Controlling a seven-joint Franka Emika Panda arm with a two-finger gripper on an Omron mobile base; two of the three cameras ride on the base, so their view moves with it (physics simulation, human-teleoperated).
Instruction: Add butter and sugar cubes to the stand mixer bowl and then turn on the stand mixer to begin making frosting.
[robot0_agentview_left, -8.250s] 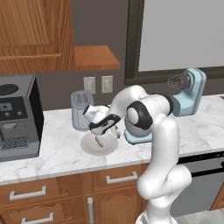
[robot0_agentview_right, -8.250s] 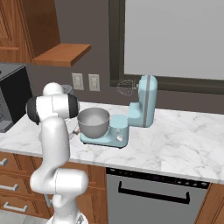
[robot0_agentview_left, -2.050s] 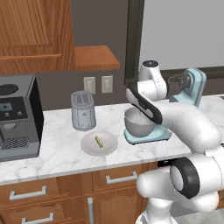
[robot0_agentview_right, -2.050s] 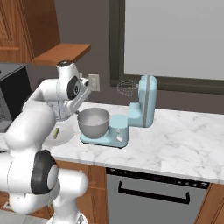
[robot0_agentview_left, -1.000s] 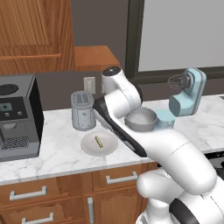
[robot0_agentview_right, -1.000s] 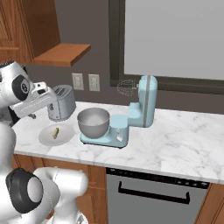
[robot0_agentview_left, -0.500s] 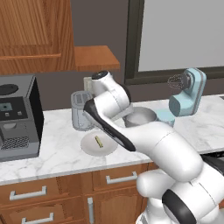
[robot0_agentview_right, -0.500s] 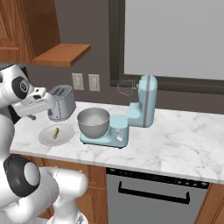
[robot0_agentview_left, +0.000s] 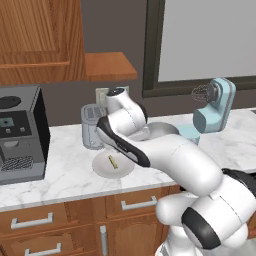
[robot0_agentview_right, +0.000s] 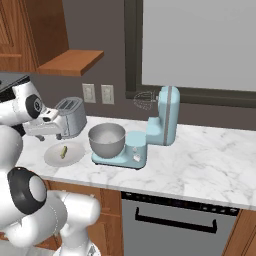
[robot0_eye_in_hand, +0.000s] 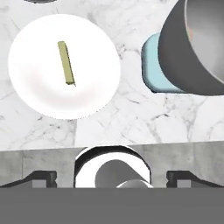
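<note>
The butter (robot0_eye_in_hand: 66, 62) is a thin yellow-green stick lying on a flat white plate (robot0_eye_in_hand: 92, 94); it also shows as the butter (robot0_agentview_right: 63, 151) and the butter (robot0_agentview_left: 113, 162) in the base views. My gripper (robot0_eye_in_hand: 111, 177) hangs open above the plate's near edge, nothing between its fingers, clear of the stick. The steel stand mixer bowl (robot0_agentview_right: 106, 140) sits on the flat base of the light-blue stand mixer (robot0_agentview_right: 162, 122), whose head is tilted up with the whisk (robot0_agentview_right: 144, 98) raised. The bowl (robot0_eye_in_hand: 197, 48) lies to the right of the plate. The sugar cubes are out of view.
A grey toaster (robot0_agentview_right: 70, 123) stands just behind the plate (robot0_agentview_right: 75, 156). A black coffee machine (robot0_agentview_left: 20, 135) is at the far left of the marble counter (robot0_agentview_right: 200, 165). A wooden shelf (robot0_agentview_left: 107, 67) and cabinets hang above. Drawers (robot0_agentview_left: 135, 202) run below the counter edge.
The arm has swung left from over the mixer bowl to above the plate with the butter. The gripper stayed open. Nothing on the counter moved.
</note>
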